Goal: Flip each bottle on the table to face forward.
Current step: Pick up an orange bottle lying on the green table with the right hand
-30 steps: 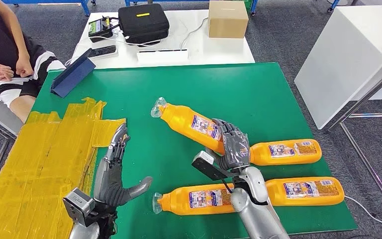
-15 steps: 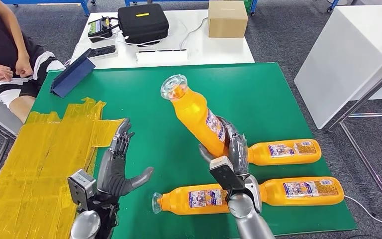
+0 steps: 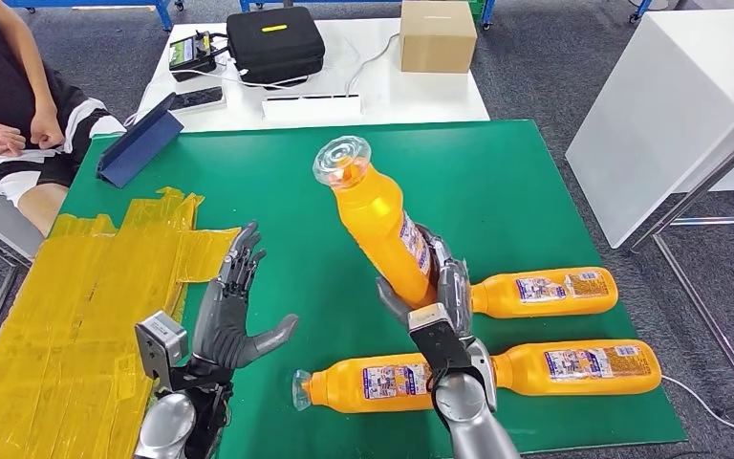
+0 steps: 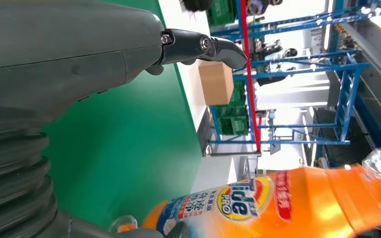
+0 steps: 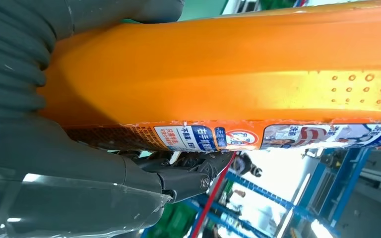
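A seated person (image 3: 5,115) waits at the far left corner, beside a folded blue tablet case (image 3: 140,145) lying on the green table mat (image 3: 516,182). A patch of yellow tape strips (image 3: 76,306) covers the mat's left side. Next to it the robot's left hand (image 3: 232,316) hovers released, fingers spread and thumb out, holding nothing.

In the middle, the right hand (image 3: 437,292) grasps the raised orange plastic bottle (image 3: 380,222) around its lower body. That bottle is lifted off the mat and tilted, its clear wrapped cap pointing up and away toward the far side, a blue and white label running along one edge. The right wrist view shows the plain orange side, with a few small raised dots, facing the palm.

Three more orange bottles lie flat: the near-centre bottle (image 3: 368,382) with cap pointing left, the near-right bottle (image 3: 583,366) behind the wrist, and the upper-right bottle (image 3: 547,291) just beyond the hand.
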### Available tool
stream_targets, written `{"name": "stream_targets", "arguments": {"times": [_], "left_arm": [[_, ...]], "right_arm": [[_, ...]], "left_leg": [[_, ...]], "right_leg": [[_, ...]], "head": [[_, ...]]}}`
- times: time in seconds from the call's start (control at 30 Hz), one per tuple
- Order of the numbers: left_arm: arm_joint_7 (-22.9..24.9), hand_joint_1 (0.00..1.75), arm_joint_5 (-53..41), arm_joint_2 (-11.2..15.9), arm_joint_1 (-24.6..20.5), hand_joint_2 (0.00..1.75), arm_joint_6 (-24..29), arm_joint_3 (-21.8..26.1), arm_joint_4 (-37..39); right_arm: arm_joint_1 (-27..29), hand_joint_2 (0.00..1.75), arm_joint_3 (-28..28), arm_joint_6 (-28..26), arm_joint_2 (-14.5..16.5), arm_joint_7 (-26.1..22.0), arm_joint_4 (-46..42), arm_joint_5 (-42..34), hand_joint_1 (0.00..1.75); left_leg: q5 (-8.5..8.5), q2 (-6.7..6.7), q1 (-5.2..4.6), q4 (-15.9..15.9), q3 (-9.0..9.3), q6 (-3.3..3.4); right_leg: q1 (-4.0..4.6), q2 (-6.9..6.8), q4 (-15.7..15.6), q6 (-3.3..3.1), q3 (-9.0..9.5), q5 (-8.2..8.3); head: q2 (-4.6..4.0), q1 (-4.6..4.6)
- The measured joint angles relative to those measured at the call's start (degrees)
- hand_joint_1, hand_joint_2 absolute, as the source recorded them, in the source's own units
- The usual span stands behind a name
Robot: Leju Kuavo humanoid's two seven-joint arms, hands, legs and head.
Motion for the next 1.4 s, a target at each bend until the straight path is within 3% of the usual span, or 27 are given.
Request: {"name": "stream_targets", "arguments": {"times": [0.37,0.87,1.4], "left_arm": [[1.41,0.0,5.1,1.53,-2.86,1.75,-3.38,-2.12,3.53],[1.9,0.0,10.34,3.47,-3.4,1.75,-7.21,-5.51,4.7],[1.02,0.0,15.04,5.4,-3.53,1.75,-9.57,-5.55,5.45]], "right_arm": [[-0.51,1.75,4.63,0.22,1.07,-0.76,2.63,0.2,1.74],[-3.76,1.75,11.57,-6.14,3.38,-0.65,12.49,7.15,1.75],[-7.49,1.75,17.58,-8.78,4.93,-0.24,22.44,12.26,1.75]], "left_leg": [[0.01,-0.01,0.0,-0.01,-0.03,-0.01],[0.01,-0.01,0.04,-0.01,-0.03,-0.02],[0.01,0.0,0.04,-0.01,-0.04,-0.02]], "right_leg": [[-0.01,0.0,0.02,0.0,0.0,0.0],[0.02,0.0,0.02,-0.01,-0.02,0.0],[0.02,0.0,0.02,-0.01,-0.04,-0.01]], "head": [[0.0,0.01],[0.0,0.0],[0.0,0.0]]}}
